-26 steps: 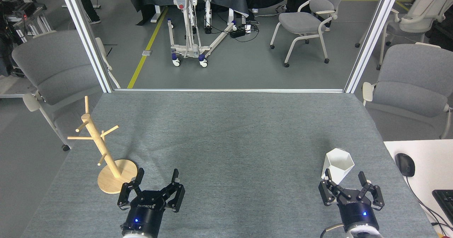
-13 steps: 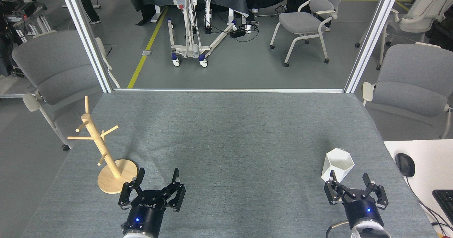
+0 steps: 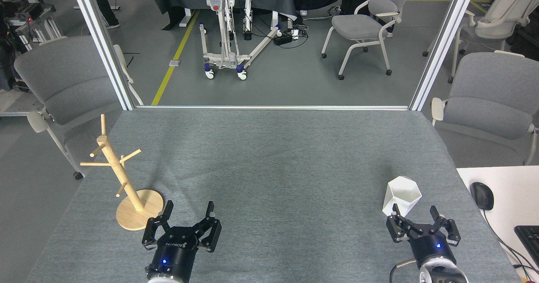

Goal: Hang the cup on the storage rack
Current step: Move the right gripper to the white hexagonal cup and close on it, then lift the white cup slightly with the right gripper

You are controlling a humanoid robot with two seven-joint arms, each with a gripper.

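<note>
The white faceted cup [image 3: 401,196] stands upright on the grey table at the right, mouth up. Just in front of it my right gripper [image 3: 414,214] is open, its fingers spread and holding nothing; its left fingertip lies close to the cup's base. The wooden storage rack [image 3: 122,177] stands at the table's left on its round base, with several bare pegs. My left gripper [image 3: 189,208] is open just right of the rack's base, nothing between its fingers.
The grey table [image 3: 269,165] stretches between the two grippers. A white desk with a black mouse [image 3: 482,195] and a keyboard [image 3: 529,241] adjoins the table's right edge. Grey chairs stand at both sides beyond the table.
My right gripper has come down a little and is still just in front of the cup. The left gripper shifted very slightly. Cup and rack have not moved.
</note>
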